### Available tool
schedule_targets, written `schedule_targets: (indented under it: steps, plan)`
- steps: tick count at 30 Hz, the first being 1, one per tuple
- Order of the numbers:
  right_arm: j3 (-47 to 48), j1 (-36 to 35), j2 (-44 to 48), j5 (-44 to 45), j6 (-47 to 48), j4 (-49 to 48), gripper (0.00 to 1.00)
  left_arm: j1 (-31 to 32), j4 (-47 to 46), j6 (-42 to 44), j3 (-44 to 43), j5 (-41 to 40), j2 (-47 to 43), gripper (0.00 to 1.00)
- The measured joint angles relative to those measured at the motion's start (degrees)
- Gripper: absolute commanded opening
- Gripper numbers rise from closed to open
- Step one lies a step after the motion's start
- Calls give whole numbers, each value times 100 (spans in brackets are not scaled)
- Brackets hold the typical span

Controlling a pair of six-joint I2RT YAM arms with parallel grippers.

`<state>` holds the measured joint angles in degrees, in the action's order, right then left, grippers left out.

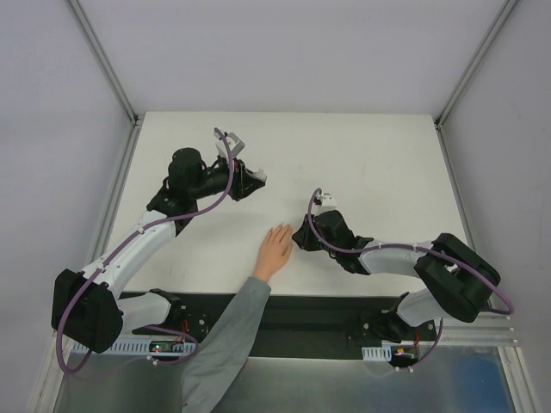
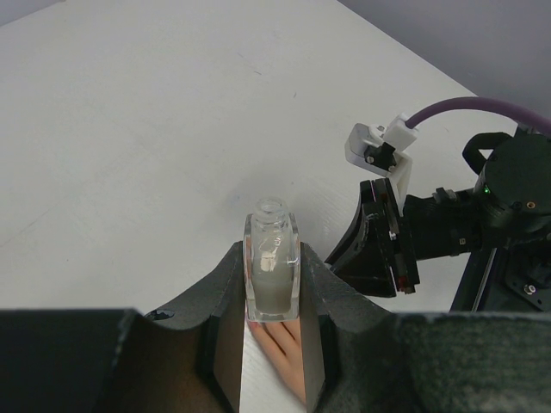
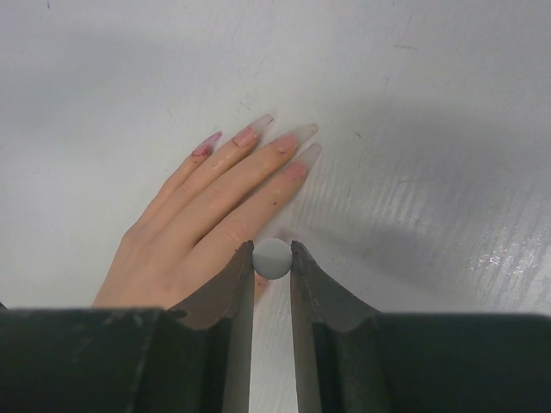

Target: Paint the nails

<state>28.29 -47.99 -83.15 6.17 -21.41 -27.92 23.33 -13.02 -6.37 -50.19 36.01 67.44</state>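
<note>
A pale hand with a grey sleeve lies flat on the white table, fingers spread. Its nails are long and translucent, some tinted pink. My right gripper is shut on a small round grey cap, seen end-on, right beside the hand's thumb side; in the top view the gripper is just right of the hand. My left gripper is shut on a small translucent whitish bottle, its neck open and uncapped, held above the table behind the hand. In the top view the left gripper is up-left of the hand.
The white table is bounded by metal frame posts at the back corners. The right arm's wrist and purple cable show in the left wrist view. The black base rail runs along the near edge.
</note>
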Motion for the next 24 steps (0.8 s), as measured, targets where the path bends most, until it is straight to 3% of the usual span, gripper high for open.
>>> schedule_targets:
  steps: [24]
  plan:
    - [173,210,-328,-304,118,-243,1,0,0,0,0,2,0,0]
